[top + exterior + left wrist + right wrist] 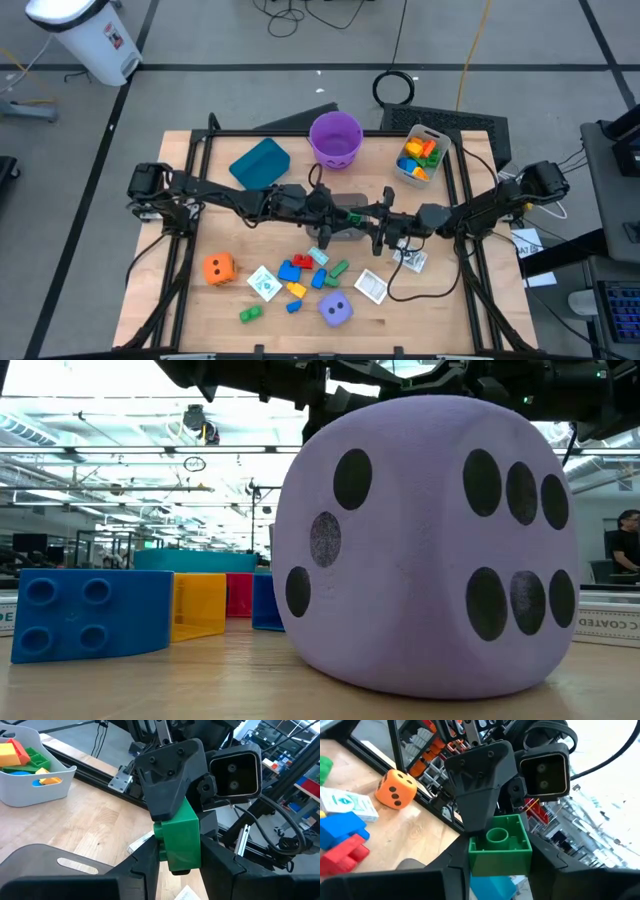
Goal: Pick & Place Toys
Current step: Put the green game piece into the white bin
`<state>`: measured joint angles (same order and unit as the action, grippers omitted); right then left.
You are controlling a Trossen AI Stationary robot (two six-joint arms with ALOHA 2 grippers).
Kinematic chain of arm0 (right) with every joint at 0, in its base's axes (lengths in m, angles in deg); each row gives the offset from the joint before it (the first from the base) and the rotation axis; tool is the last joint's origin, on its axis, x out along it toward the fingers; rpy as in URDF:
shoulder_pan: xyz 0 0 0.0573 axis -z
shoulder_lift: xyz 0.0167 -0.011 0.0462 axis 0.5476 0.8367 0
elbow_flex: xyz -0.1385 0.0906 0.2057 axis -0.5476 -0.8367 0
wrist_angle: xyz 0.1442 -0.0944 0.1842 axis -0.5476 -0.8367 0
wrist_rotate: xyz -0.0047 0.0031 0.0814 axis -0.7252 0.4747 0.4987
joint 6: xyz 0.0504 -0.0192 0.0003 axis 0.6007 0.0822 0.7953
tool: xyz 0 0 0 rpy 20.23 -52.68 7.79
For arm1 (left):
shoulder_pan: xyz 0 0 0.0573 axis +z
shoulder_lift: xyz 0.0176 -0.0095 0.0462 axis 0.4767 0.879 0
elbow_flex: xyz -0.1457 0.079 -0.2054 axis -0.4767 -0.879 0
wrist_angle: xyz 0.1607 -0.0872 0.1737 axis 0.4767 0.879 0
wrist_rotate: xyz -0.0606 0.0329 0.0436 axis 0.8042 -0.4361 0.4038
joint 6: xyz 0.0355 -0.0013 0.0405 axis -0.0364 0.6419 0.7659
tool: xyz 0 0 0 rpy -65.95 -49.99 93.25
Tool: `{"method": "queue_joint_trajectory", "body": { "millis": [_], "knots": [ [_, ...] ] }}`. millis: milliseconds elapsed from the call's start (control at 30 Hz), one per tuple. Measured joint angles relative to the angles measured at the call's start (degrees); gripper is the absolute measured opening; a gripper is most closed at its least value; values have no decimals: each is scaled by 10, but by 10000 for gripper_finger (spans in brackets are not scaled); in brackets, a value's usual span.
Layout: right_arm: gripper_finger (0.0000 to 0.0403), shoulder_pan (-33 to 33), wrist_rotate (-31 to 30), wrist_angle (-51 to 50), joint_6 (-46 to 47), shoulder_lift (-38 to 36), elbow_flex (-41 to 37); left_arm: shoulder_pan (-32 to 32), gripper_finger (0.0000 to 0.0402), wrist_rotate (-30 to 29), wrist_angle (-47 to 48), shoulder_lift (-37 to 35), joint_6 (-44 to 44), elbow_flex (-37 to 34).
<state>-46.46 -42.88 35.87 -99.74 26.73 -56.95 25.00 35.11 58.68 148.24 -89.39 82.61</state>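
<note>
**Green block caught between two grippers over mid-table**

High view: the two arms are meeting nose to nose above the middle of the table point(440, 300); the left gripper point(335, 222) is reaching in from its side and the right gripper point(372, 226) from the other, the two just beside each other; a speck of green is showing at the meeting point, too small to read; the grey tub point(421, 157) of blocks is lying nearer the right arm, the purple bucket point(335, 139) between the arms on the far side.

Low view: the purple die point(425, 555) is filling the picture, with the blue block point(90, 613) beside it; both arms are passing overhead and their fingers are not telling anything here.

Left wrist view: the green block point(180, 837) is sitting pinched between this arm's own fingers, while the other gripper's fingers are bearing on its far end.

Right wrist view: the green block point(500, 846) is sitting between this arm's fingers too, hollow underside facing the camera; the opposite gripper is clamping it from beyond; the orange die point(396, 789) is resting well apart on the wood.

Judgement: this is looking like a handover; the block is lying on the line between both tools, so the next move is turning on one letting go.
</note>
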Motion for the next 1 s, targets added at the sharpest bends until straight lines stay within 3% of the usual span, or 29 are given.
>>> {"method": "queue_joint_trajectory", "body": {
  "millis": [200,467,667,800,1000],
  "knots": [
    [111,1,-7,4,54,0,3,18,124,14,19,-30,8,0],
    [105,0,-80,-21,85,-24,-5,28,123,9,42,-63,43,-2],
    [105,0,-83,-31,85,-32,0,28,123,18,63,-63,29,-1],
    [105,1,-148,-51,114,-51,-1,32,124,52,96,-79,53,-2],
    [105,19,-212,-214,189,-151,-1,11,124,-28,138,-109,134,0]
  ]
}}
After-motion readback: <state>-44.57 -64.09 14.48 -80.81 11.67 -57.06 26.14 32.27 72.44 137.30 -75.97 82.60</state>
